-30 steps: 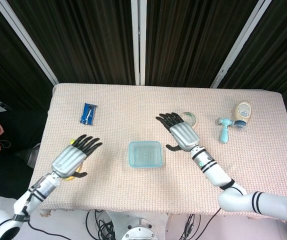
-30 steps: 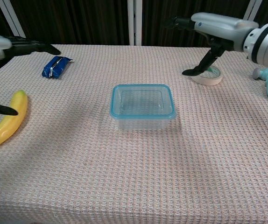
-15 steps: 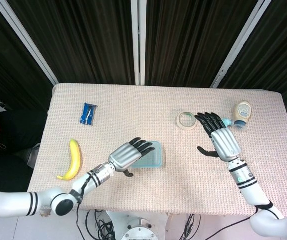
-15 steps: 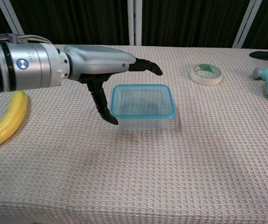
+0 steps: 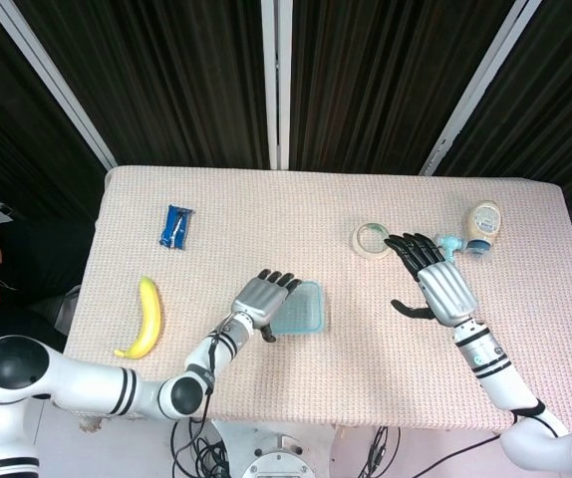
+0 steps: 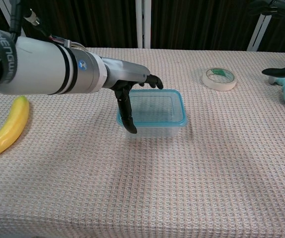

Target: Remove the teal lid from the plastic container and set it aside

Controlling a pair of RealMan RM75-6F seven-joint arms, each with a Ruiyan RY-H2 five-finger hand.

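Left robot hand point(image 6: 127, 84) over teal lid point(image 6: 151, 107) edge

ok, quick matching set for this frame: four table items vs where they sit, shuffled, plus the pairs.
Items:
1. banana
2. tape roll
3. blue packet
4. teal lid

Places:
A. on the container, at the left robot hand
B. far left area, beyond the banana
C. near left edge
D. beside the right robot hand

Pairs: 1-C, 2-D, 3-B, 4-A
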